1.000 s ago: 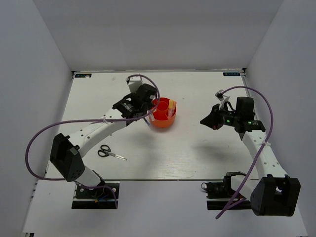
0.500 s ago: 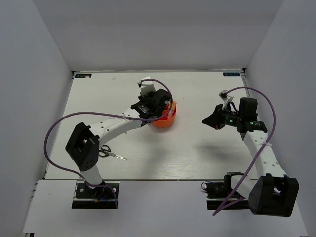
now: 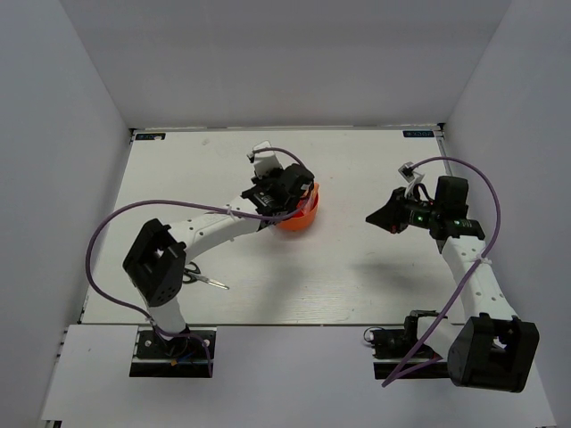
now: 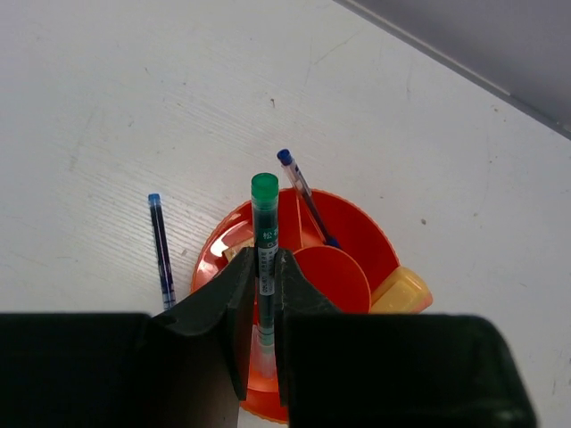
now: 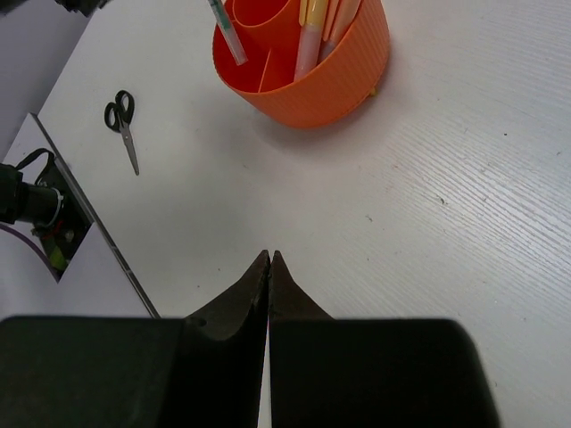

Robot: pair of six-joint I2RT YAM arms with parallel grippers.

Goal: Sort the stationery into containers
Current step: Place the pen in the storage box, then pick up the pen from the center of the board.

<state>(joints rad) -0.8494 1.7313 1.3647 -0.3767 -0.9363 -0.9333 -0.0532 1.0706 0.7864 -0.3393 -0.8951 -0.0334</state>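
In the left wrist view my left gripper (image 4: 265, 259) is shut on a green-capped pen (image 4: 264, 214), held upright with its lower end inside the round orange tub (image 4: 357, 223). A blue pen (image 4: 304, 198) leans in a far compartment and a yellow marker (image 4: 401, 292) sits at the tub's right side. A thin blue pen (image 4: 161, 250) lies on the table left of the tub. In the top view the left gripper (image 3: 285, 192) covers most of the tub (image 3: 303, 217). My right gripper (image 5: 268, 254) is shut and empty above the table, well short of the tub (image 5: 330, 71).
Black-handled scissors (image 5: 122, 120) lie on the table left of the tub in the right wrist view; in the top view they (image 3: 203, 279) are partly hidden by the left arm. Orange and yellow markers (image 5: 308, 36) stand in the tub. White walls enclose the table.
My left arm has swung right and reached over the tub with the green-capped pen, now covering most of it. The right arm has barely moved.
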